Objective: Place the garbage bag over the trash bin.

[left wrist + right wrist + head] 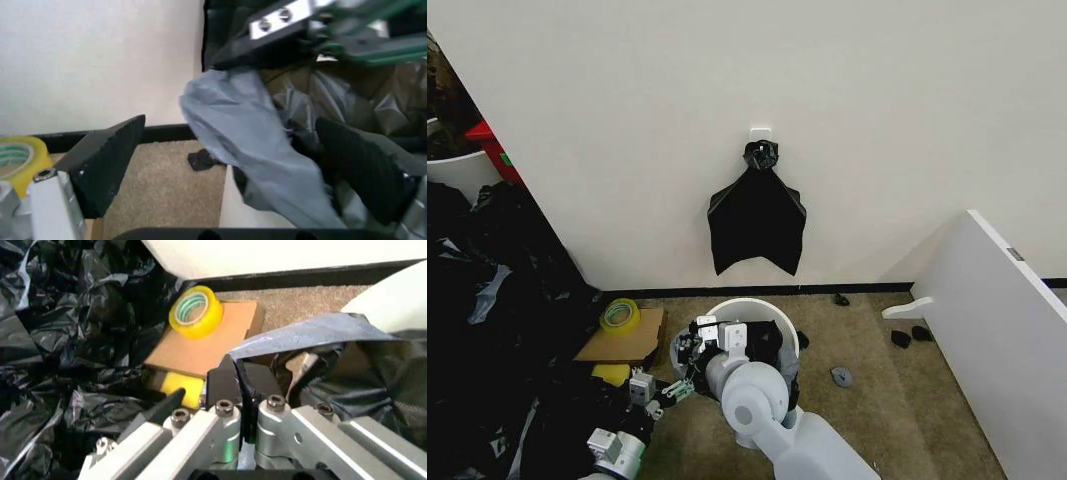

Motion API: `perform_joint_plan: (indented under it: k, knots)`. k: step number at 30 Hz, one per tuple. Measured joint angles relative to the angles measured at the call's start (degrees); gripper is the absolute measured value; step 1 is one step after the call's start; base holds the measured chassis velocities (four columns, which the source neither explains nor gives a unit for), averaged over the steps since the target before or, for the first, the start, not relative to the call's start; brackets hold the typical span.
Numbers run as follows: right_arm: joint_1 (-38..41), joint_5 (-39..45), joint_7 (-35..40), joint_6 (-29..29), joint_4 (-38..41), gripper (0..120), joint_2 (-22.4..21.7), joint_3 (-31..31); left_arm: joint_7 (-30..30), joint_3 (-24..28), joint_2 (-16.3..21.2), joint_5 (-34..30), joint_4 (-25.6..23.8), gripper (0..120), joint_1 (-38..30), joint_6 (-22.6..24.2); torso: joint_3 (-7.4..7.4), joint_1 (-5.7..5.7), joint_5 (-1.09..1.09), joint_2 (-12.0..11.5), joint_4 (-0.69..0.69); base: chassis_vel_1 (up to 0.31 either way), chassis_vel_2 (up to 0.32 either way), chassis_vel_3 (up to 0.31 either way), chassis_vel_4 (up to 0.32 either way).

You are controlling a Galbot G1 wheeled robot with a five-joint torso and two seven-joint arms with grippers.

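**Bag edge pinched at bin rim**

Far left, heap of black plastic. Next, yellow tape roll on a cardboard sheet. Left gripper low, just left of the trash bin, fingers spread wide with the bag's grey edge between them. Right gripper at the bin's left rim, clamped on a fold of the garbage bag, which drapes over that rim and into the bin. On the wall above hangs a black knotted bundle. Right, white board.
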Motion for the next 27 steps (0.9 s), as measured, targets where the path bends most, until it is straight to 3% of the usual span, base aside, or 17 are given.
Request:
perform_joint_plan:
  k: [5, 14, 18, 27]
  knots:
    - [0.09, 0.14, 0.33, -1.09, 0.91, 1, 0.04, -0.4, 0.01, -0.3, 0.16, 0.18, -0.65, 100, 0.65, -0.25, 0.0, 0.0, 0.0, 0.0, 0.0, 0.0, 0.0, 0.0, 0.0]
    - [-1.25, 3.72, 0.98, -4.43, 6.46, 37, -2.96, 0.85, 0.36, -1.36, 0.65, 0.65, -3.09, 100, 4.18, -0.88, 0.0, 0.0, 0.0, 0.0, 0.0, 0.0, 0.0, 0.0, 0.0]
    - [-2.0, 4.65, 1.21, -5.1, 8.08, 48, -4.32, 1.38, 0.46, -1.45, 0.76, 0.87, -3.76, 100, 5.06, -1.06, 0.0, 0.0, 0.01, 0.0, 0.0, 0.0, 0.0, 0.0, 0.0]
    - [-4.68, 7.78, 0.57, -5.33, 15.47, 86, -10.42, 5.24, 0.75, -1.69, 0.45, 2.29, -5.87, 100, 7.84, -2.18, 0.0, 0.0, 0.03, 0.0, 0.0, 0.0, 0.0, 0.0, 0.0]
